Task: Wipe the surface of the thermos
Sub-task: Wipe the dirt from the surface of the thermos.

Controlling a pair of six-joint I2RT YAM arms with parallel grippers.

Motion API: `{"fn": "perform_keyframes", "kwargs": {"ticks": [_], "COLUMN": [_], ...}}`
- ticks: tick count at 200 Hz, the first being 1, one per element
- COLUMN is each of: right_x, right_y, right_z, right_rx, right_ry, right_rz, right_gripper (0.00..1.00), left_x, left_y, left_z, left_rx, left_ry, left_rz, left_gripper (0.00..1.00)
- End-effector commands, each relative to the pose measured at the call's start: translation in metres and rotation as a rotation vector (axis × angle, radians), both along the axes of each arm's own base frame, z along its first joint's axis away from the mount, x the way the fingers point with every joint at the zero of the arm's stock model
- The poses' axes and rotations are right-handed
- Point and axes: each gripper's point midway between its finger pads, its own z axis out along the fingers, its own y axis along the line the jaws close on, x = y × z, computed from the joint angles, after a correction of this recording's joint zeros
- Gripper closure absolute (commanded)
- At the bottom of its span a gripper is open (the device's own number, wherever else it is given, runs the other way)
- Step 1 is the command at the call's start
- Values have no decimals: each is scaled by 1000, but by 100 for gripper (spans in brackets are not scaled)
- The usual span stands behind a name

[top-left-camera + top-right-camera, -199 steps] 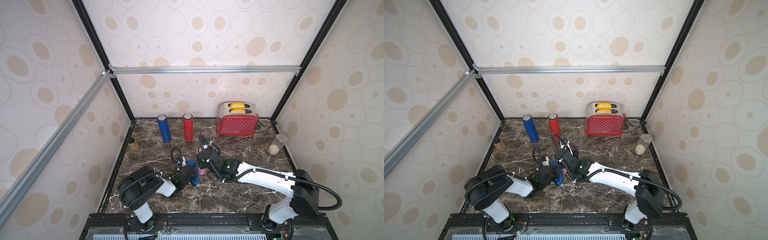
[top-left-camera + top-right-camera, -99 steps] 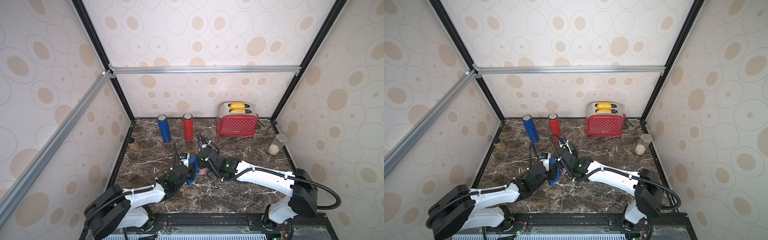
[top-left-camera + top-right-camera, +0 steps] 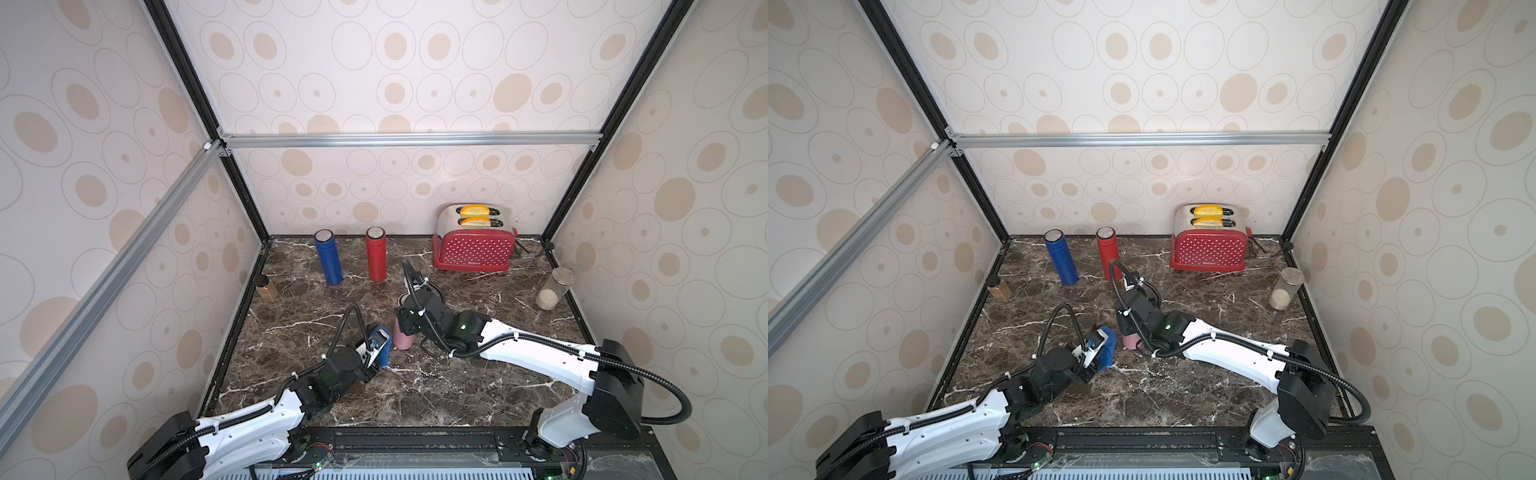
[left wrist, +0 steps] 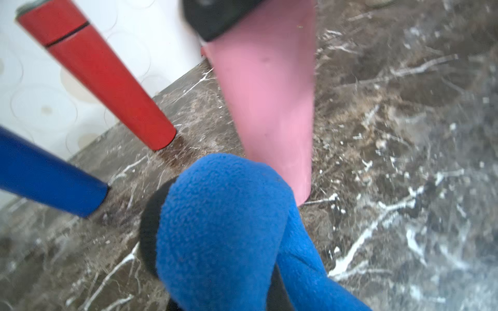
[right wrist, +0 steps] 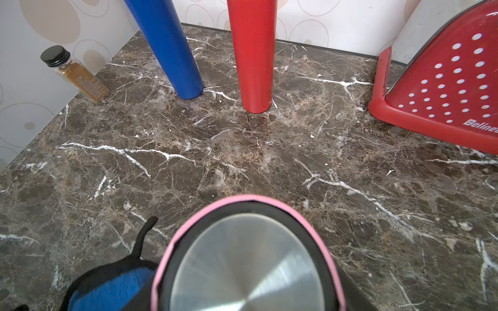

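The pink thermos (image 3: 402, 338) stands upright on the counter (image 3: 457, 386), long axis vertical, its upper part clamped in the right pincer (image 3: 407, 318). Its lower wall lies straight ahead of the left pincer (image 3: 376, 353), which is pressed together on a blue cloth (image 4: 223, 215). The cloth sits at the thermos's foot, probably touching it.

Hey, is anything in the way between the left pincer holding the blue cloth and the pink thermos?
Nothing visible. The blue cloth in the left pincer appears right beside the pink thermos, at its lower side, with no object between them. The right pincer grips it only near the top.
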Motion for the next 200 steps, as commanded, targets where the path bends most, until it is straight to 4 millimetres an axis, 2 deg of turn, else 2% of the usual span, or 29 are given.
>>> {"fn": "perform_keyframes", "kwargs": {"ticks": [1,21,38,61,90,100,119,164,200], "right_x": [-44,-44,-42,-40,-40,-40,-40,-42,-42], "right_y": [-15,-14,-14,-15,-14,-14,-13,-12,-12], "right_z": [-75,-77,-77,-76,-76,-76,-77,-82,-84], "right_rx": [-123,-126,-128,-129,-135,-137,-143,-145,-149], "right_ry": [275,280,280,276,277,276,279,296,300], "right_rz": [62,62,61,53,56,56,59,64,63], "right_gripper": [100,100,100,100,100,100,100,100,100], "left_x": [-5,-10,-16,-14,9,21,32,40,44], "left_y": [-19,-30,-37,-46,-64,-68,-77,-78,-78], "left_z": [34,45,42,29,23,27,37,66,79], "left_rx": [100,175,290,463,573,604,608,571,595], "left_ry": [-194,-228,-239,-228,-254,-300,-396,-563,-587], "left_rz": [-153,-242,-328,-388,-348,-286,-219,-107,-87], "left_gripper": [100,100,100,100,100,100,100,100,100]}}
